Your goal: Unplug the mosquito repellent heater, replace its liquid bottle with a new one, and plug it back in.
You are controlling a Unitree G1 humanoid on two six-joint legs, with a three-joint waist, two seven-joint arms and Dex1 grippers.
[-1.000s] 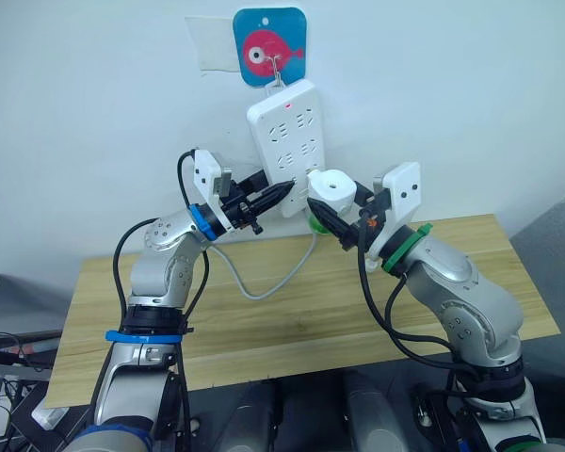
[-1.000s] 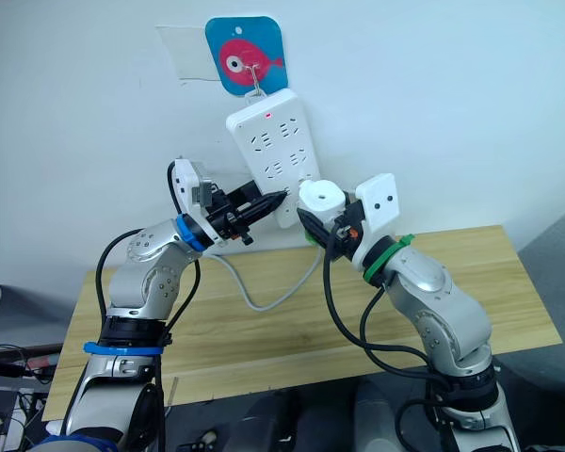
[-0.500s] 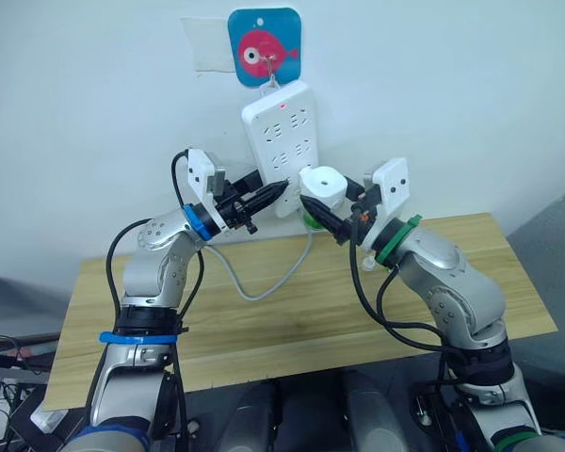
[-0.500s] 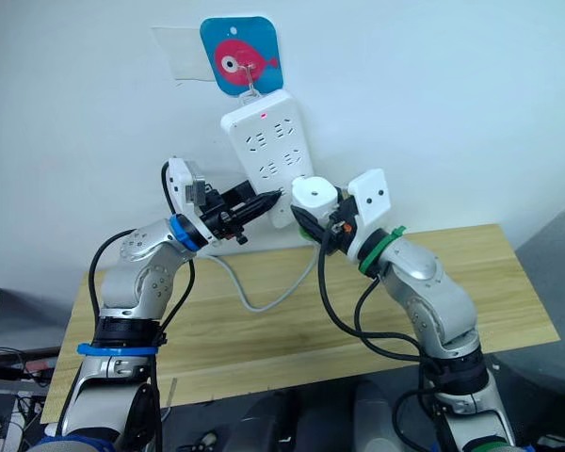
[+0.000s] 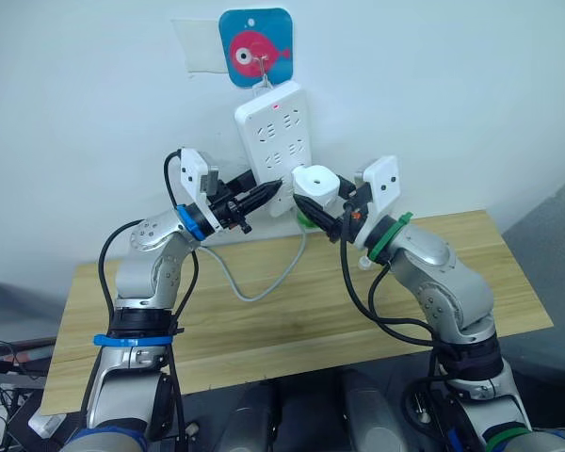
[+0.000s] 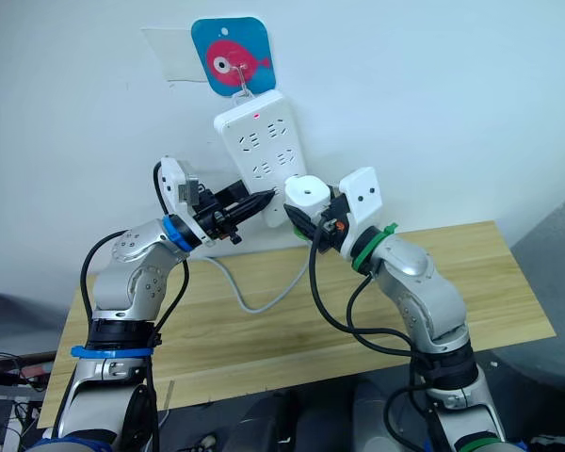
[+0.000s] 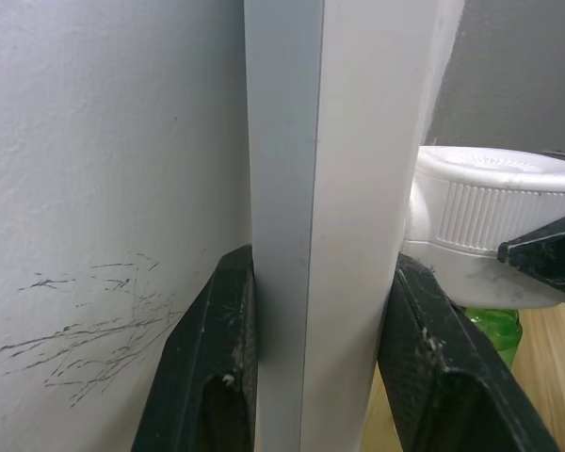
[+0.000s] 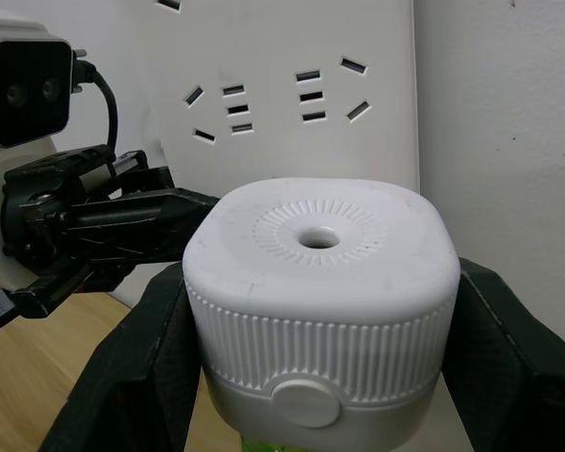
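Left tool (image 7: pixel 311 377) pinches power strip (image 7: pixel 320 188) (wrist view).

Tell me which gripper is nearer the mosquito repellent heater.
Right. The right gripper clamps the mosquito repellent heater; the left gripper grips the power strip's edge beside it.

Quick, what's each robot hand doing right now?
Left gripper: shut on the power strip's edge.
Right gripper: shut on the mosquito repellent heater.
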